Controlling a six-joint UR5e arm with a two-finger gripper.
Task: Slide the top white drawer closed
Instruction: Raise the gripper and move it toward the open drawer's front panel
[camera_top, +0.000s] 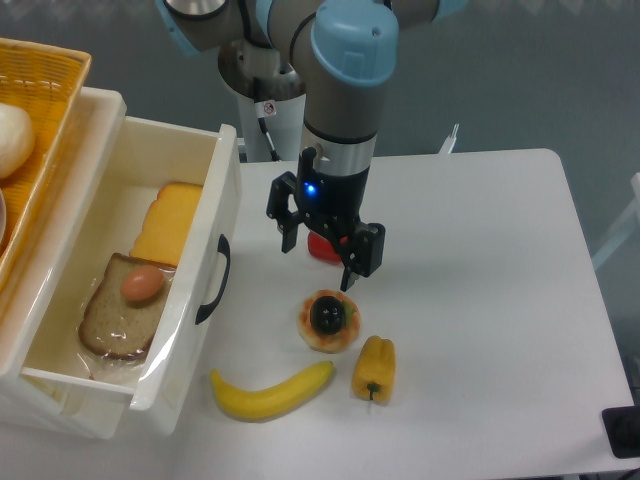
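Hovering above the tabletop (480, 250) in the single fixed view, the end effector (322, 258) points down with its two black fingers spread apart and nothing between them; a red object (322, 248) sits on the surface behind the fingers, seemingly not gripped. It hangs just right of the top white drawer (60, 385), which stands pulled far out at the left, its front panel and black curved handle (212, 280) facing the arm. That position looks chosen so the fingers can meet the panel and push it leftward. Inside the drawer lie a slice of brown bread (105, 320) with an egg (143, 285) on it and a yellow slab, perhaps cheese (168, 225). A banana (270, 392), a yellow pepper (375, 368) and a round tart-like piece (329, 320) lie loose before the drawer, the banana nearest its front corner, though outside the sliding path. A yellow woven basket (45, 110) rests on top of the cabinet at the upper left.
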